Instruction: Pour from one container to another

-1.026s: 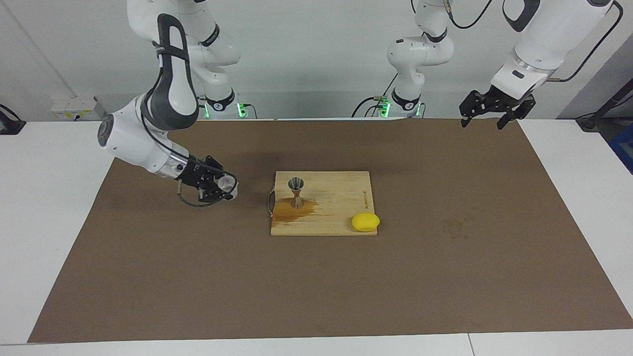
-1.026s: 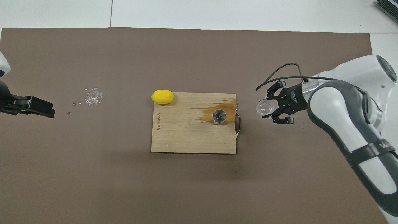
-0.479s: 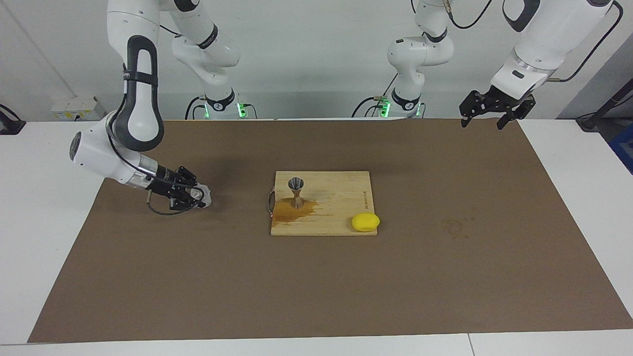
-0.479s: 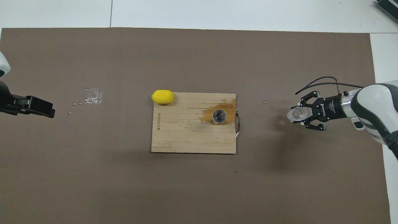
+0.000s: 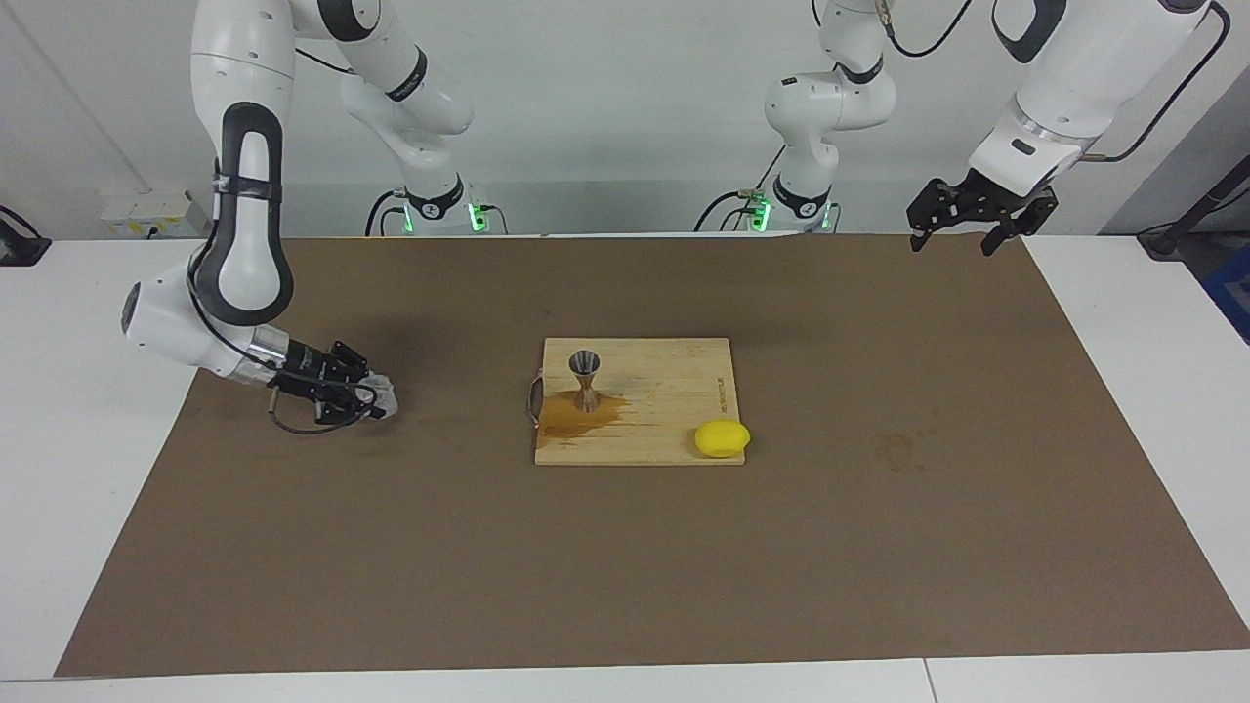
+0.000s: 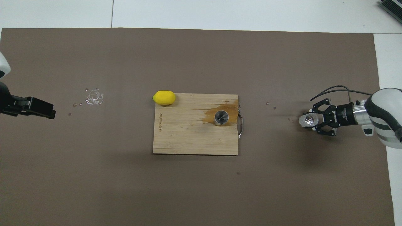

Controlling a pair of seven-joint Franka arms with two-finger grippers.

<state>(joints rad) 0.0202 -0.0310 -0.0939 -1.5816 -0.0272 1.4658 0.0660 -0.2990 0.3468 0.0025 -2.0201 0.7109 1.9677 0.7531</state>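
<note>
Right gripper point(image 5: 363, 398) is low over the brown mat point(image 5: 625, 586) at the right arm's end of the desk, fingers pinched around the small clear glass cup point(image 5: 380, 397). From overhead the cup's round mouth point(image 6: 308, 120) shows between the fingers. Can't tell if the cup is actually touching the mat or just hovering right above it.

The metal jigger point(image 5: 585, 380) stands upright on the wooden cutting board point(image 5: 674, 391) in the middle of the desk, at the right arm's end of the board. It sits in a brownish wet stain point(image 5: 576, 415) spread over that part of the board. A lemon point(image 5: 722, 438) rests at the board's corner toward the left arm's end, farther from the robots than the jigger.

Left gripper point(image 5: 967, 227) is up in the air over the mat's edge at its own end, fingers spread and holding nothing, that arm just waiting. There's also a small clear puddle point(image 6: 94, 97) on the mat toward the left arm's end.
</note>
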